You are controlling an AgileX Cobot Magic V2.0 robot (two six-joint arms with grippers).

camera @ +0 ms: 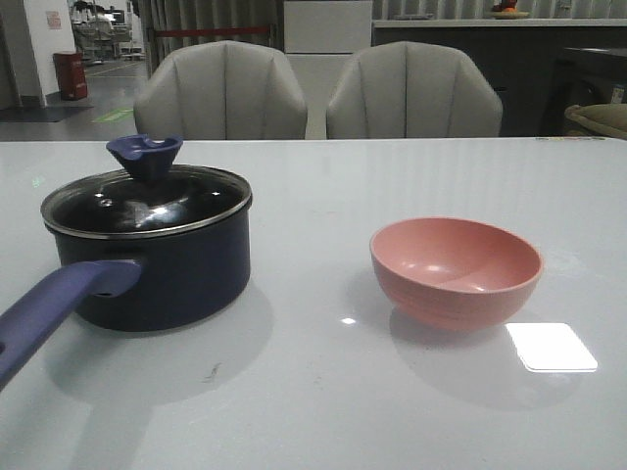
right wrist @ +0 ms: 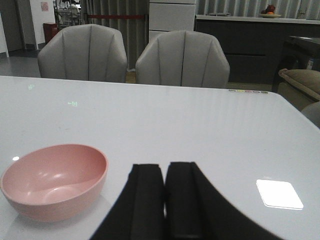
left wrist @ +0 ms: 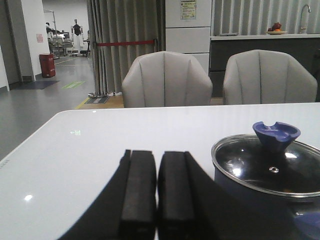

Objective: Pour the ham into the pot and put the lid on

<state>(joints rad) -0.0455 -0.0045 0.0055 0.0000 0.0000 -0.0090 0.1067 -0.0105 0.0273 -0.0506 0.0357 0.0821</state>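
The dark navy pot (camera: 162, 269) stands at the left of the white table, its purple-blue handle (camera: 49, 313) pointing toward the front left. The glass lid (camera: 147, 201) with its blue knob (camera: 144, 155) sits on the pot; both also show in the left wrist view, the pot (left wrist: 240, 187) and the lid (left wrist: 265, 165). The pink bowl (camera: 456, 271) stands at the right and looks empty; it also shows in the right wrist view (right wrist: 52, 180). No ham is visible. My left gripper (left wrist: 157, 155) is shut and empty, left of the pot. My right gripper (right wrist: 165, 167) is shut and empty, right of the bowl.
Two grey chairs (camera: 220, 93) (camera: 413, 93) stand behind the table's far edge. A bright light patch (camera: 551, 347) lies on the table right of the bowl. Neither arm shows in the front view.
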